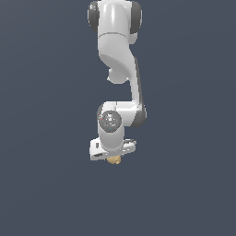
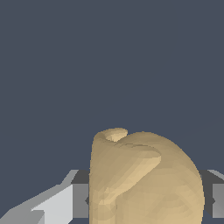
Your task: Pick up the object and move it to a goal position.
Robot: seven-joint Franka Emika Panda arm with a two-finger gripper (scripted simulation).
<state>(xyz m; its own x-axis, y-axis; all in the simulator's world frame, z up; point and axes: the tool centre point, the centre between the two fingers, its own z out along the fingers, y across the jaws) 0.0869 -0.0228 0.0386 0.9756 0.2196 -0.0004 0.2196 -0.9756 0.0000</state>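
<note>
The object [image 2: 144, 179] is a tan-yellow lumpy blob that fills the space between the fingers in the wrist view. One white finger [image 2: 54, 205] and the other finger [image 2: 218, 200] stand at its two sides, their dark pads against it. The gripper [image 2: 146, 203] is shut on the object. In the exterior view the white arm hangs down the middle of the picture. Only a small part of the object [image 1: 114, 160] shows under the gripper [image 1: 113, 156], whose fingertips are hidden behind the hand.
A plain dark grey surface [image 1: 184, 193] surrounds the arm on all sides in both views. No other thing shows in either view.
</note>
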